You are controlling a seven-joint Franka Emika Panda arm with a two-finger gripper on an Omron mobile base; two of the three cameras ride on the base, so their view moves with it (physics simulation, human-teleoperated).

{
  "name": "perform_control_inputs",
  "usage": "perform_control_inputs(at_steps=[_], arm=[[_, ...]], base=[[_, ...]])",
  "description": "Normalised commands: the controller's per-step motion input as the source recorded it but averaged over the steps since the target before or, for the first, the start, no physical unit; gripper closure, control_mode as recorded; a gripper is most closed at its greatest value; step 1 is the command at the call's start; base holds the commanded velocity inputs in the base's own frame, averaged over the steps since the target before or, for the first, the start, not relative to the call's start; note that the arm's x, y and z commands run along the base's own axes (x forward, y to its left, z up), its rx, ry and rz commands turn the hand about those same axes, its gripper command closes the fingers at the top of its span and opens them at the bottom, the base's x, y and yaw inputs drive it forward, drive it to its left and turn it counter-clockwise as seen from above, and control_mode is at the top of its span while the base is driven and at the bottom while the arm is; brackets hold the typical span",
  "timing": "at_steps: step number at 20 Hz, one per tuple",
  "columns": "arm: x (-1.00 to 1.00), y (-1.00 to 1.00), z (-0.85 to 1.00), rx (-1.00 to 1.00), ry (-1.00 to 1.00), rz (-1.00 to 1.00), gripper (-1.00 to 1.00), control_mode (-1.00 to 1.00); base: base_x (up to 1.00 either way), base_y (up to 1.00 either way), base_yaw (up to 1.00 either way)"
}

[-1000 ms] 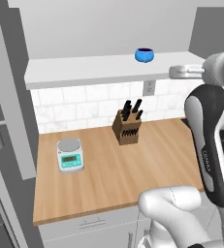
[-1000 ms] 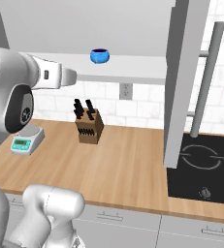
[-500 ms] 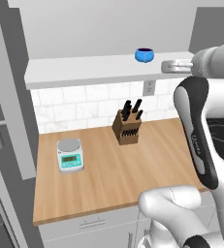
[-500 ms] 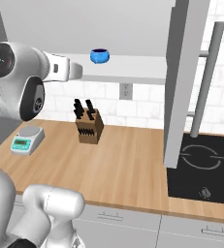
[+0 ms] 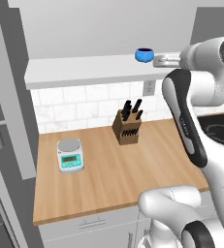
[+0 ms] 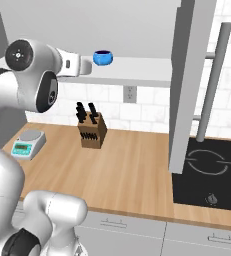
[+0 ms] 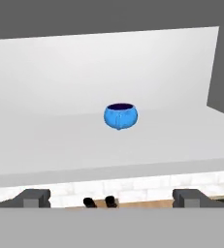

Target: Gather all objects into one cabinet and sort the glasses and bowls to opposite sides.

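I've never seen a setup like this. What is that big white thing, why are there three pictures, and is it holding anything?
The white thing is a robot arm on a driving base, in a computer-rendered kitchen. Two pictures come from cameras on the base, looking forward from behind the arm's left and right. The third comes from a camera on its hand, looking along the fingers.

The hand is open and holds nothing. It is raised toward a white shelf of the wall cabinet, where a small blue bowl sits; hand and bowl are apart.

Below, on the wooden counter, stand a knife block and a small kitchen scale. The right base view also shows a black cooktop and a grey cabinet door with a long metal handle.
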Motion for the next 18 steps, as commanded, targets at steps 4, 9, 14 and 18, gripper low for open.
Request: perform_control_inputs(at_steps=[4,9,14,18], arm=[[0.43,0.00,-0.08,-0.08,0.00,0.00,-1.00,-1.00],[0.46,-0.02,-0.15,-0.08,0.00,0.00,-1.00,-1.00],[0.43,-0.20,-0.06,0.00,0.00,0.00,-1.00,-1.00],[0.51,-0.03,0.00,0.00,0.00,0.00,-1.00,-1.00]], base=[[0.00,0.00,0.00],[0.00,0.00,0.00],[0.00,0.00,0.00],[0.00,0.00,0.00]])
